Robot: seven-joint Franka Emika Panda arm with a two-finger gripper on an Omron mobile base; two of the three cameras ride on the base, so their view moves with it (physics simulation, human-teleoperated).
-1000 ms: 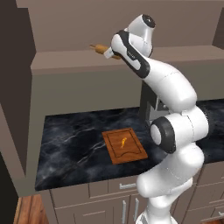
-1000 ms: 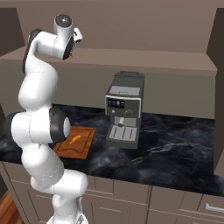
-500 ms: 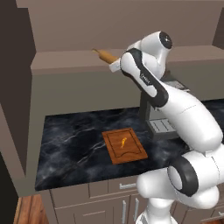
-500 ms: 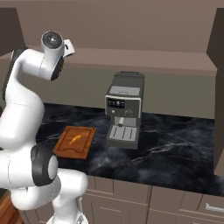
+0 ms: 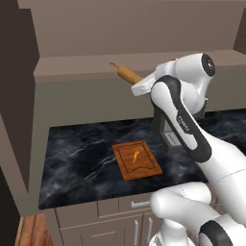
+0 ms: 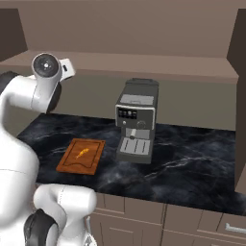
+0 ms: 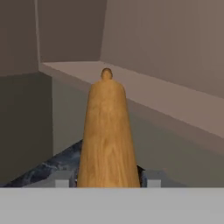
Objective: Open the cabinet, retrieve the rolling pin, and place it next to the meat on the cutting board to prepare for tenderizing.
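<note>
The gripper [image 7: 108, 181] is closed part-way around the rolling pin [image 5: 126, 74], one finger on either side of the thick barrel, as the hand view shows. The pin [image 7: 107, 135] runs straight out from the hand, its far handle knob pointing toward the inner corner of the cabinet [image 5: 129, 29].

Taking the cutting board [image 5: 137, 160] as the reference: the rolling pin is held in the air well above it, level with the front edge of the cabinet's bottom shelf [image 5: 96, 65], and somewhat toward the back wall. It is tilted, the free end higher and pointing away from the arm. It touches neither board nor counter.

The board lies flat on the dark marbled counter [image 5: 81, 163], near the counter's front edge. The meat [image 5: 136, 155] sits on the board, close to its middle, apart from the groove along the rim. In the right base view the board [image 6: 81, 156] and the meat [image 6: 82, 153] appear the same way.

A grey coffee machine [image 6: 137, 121] stands on the counter just beside the board, on the side away from the dark side wall. The board and the machine are apart, not touching.

The cabinet stands open above the board. Its interior shelf [image 6: 144, 62] runs the width of the recess.
</note>
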